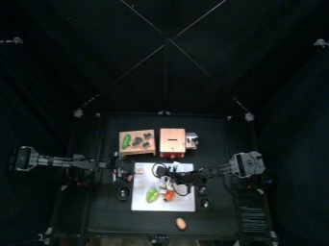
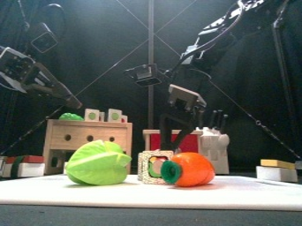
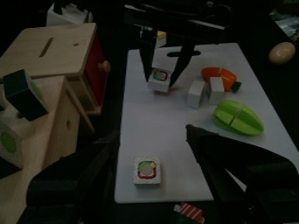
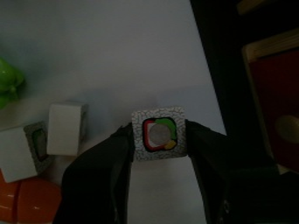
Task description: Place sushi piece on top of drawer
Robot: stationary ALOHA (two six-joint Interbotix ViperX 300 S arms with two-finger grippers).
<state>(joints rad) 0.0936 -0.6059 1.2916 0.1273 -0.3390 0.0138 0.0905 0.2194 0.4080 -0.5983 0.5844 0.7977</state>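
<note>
right jaws straddle sushi piece | on white board

Top view: high overhead, straight down, table small at centre. Front view: table height, level across, white board near and large. Left wrist view: angled along the board toward the wooden drawer. Right wrist view: close, straight down between jaws onto sushi piece. Board shared by all four.

Drawer: pale unfinished-looking wood, matt. Board on the bench: smooth, white, faintly glossy. Sushi piece: speckled matt rim, glossy centre. Green toy: smooth plastic, slight sheen. Right end effector: matt black.
</note>
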